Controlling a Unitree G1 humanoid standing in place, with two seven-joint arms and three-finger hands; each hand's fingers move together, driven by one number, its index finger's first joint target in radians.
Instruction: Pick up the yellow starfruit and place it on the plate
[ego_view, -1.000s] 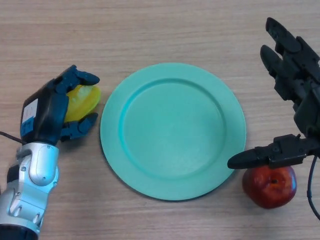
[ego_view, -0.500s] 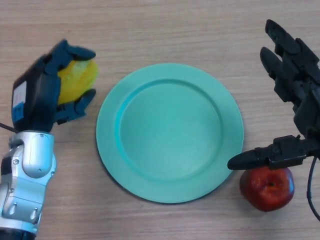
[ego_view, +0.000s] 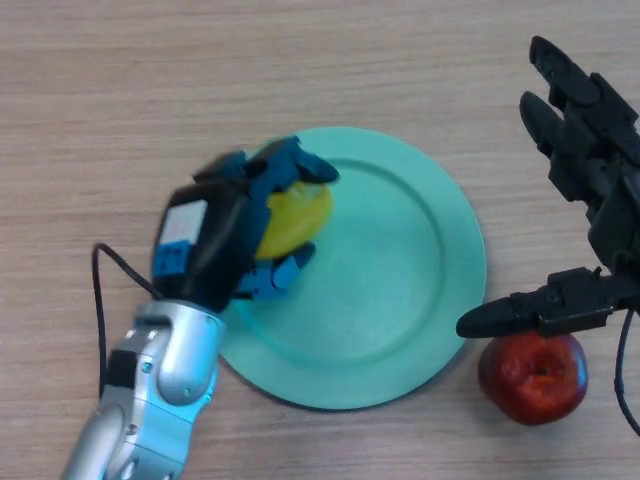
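The table (ego_view: 120, 90) is light wood-grain laminate, its grain running side to side; it fills the head view and nothing of the room beyond shows. A round teal plate (ego_view: 420, 270) sits near the centre of it.

The left robot hand (ego_view: 225, 245) is over the plate's 9 o'clock rim, its fingers and thumb curled round the yellow starfruit (ego_view: 292, 215). The starfruit sits in that grasp above the plate's left part, inside the rim line; whether it touches the plate cannot be told. Only part of the fruit shows between the fingers, so its shape is partly hidden. What shows is longer than wide, with the long axis running from about 7 o'clock up toward 1 o'clock and the free end pointing toward the plate's upper rim.

The right robot hand (ego_view: 590, 150) shows at the 3 o'clock edge of the view, clear of the plate, fingers straight and holding nothing, its thumb reaching out above a red apple (ego_view: 532, 375) that lies on the table at 4 o'clock, just beside the plate's rim.

A pale label with a blue patch is on the back of the left robot hand; no writing on it can be read.
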